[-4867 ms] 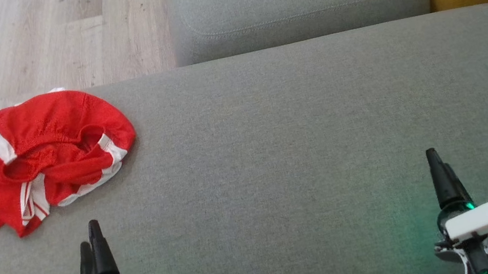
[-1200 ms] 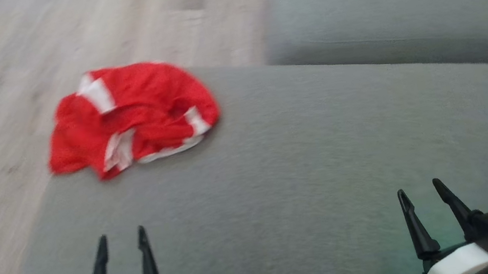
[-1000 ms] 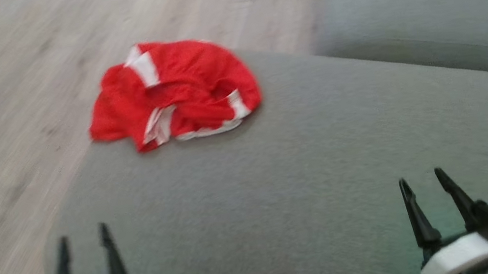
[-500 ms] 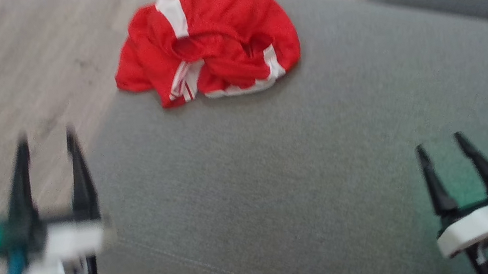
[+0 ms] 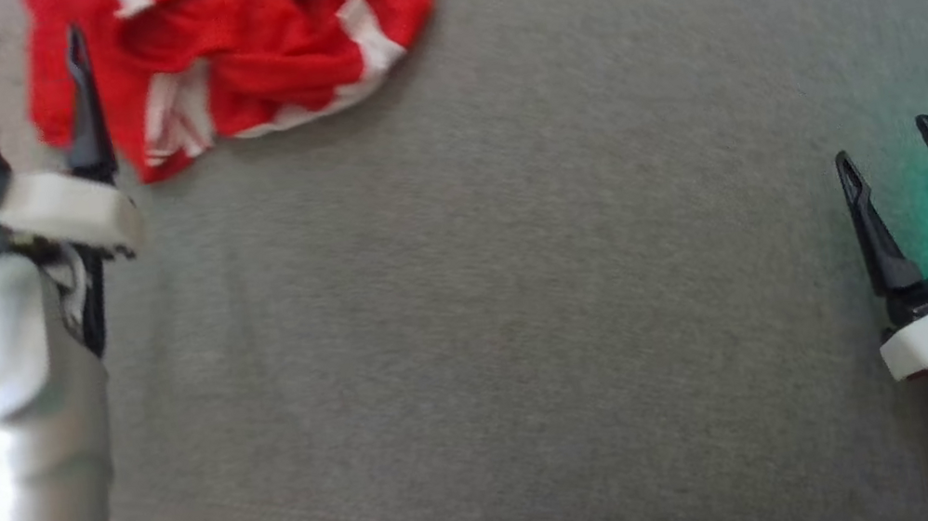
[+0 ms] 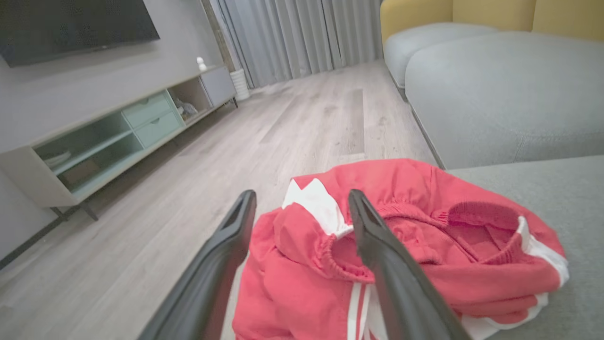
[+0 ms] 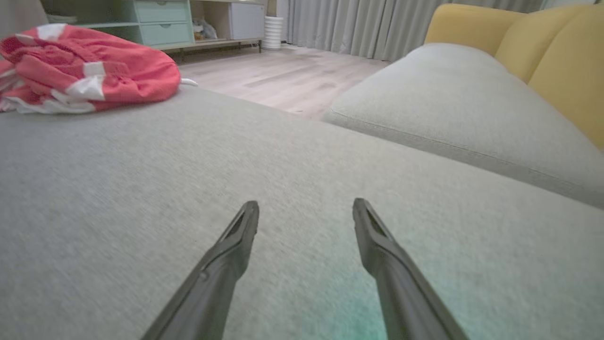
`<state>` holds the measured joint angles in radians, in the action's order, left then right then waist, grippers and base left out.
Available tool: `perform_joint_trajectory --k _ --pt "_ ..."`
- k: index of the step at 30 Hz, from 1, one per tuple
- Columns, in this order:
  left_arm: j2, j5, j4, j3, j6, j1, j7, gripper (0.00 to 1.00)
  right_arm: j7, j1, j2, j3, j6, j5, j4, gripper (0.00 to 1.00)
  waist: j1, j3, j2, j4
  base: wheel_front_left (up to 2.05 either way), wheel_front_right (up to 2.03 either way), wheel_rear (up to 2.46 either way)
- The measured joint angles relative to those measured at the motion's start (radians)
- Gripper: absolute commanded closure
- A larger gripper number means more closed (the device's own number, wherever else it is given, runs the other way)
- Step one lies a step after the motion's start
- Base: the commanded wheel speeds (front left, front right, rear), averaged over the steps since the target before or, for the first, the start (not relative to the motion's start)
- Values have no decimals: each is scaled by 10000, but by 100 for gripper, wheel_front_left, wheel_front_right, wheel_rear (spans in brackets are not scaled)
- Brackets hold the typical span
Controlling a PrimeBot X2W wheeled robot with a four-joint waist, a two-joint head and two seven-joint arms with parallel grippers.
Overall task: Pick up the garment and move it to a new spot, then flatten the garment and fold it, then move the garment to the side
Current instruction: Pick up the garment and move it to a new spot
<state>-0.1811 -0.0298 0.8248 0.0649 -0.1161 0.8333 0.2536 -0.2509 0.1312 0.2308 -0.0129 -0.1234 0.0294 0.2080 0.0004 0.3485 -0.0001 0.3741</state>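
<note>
A grey woven-fabric sofa seat (image 5: pixel 525 288) stands on a pale wood-plank floor (image 6: pixel 141 212), with grey pleated curtains (image 6: pixel 302 38) beyond. One crumpled red garment with white stripes (image 5: pixel 248 42) lies at the seat's floor-side edge. There are two grippers. The left gripper (image 5: pixel 23 37), jaws spread wide, is just beside the garment and possibly touching it. The right gripper (image 5: pixel 885 141), also wide and empty, hovers well apart.

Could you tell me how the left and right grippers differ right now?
The left gripper is close to the red garment; the right gripper sits far from it. The left is at the edge of the grey cushion, the right over its bare fabric. Both are open and empty.
</note>
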Motion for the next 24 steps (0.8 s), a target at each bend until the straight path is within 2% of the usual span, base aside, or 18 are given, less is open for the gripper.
perform_joint_trajectory --k 6,10,16,17,18,19,21,24 --pt "-67 -58 2142 0 -71 1429 -161 0 -61 113 75 -73 -6 35 -372 0 -2 955 0 -609 0 0 0" --pt "-257 -56 3154 -29 437 1789 -245 0 -113 298 79 -148 -8 73 -692 0 -3 1457 0 -862 0 0 0" --pt "-341 -73 3749 -21 550 2300 -130 0 -207 500 261 -497 -8 117 -966 0 -5 1995 0 -1006 0 0 0" --pt "-351 -98 3749 -23 550 2358 -111 22 -209 528 270 -523 -8 117 -986 0 -6 2053 1 -1008 0 0 0" --pt "-362 -142 3741 -21 560 2406 -50 66 -209 565 278 -543 -8 117 -1007 0 -7 2117 1 -1012 0 0 0" --pt "-370 -142 3722 -17 608 2461 -42 100 -213 610 288 -562 -8 117 -1018 0 -7 2179 1 -1014 0 0 0" --pt "-368 -136 3415 10 756 2492 -29 100 -221 644 309 -587 -10 115 -1076 0 -5 2262 0 -1019 0 0 0" --pt "-410 40 2107 196 993 2477 -27 100 -219 682 301 -660 -10 104 -982 0 -4 2172 0 -1049 0 0 0"
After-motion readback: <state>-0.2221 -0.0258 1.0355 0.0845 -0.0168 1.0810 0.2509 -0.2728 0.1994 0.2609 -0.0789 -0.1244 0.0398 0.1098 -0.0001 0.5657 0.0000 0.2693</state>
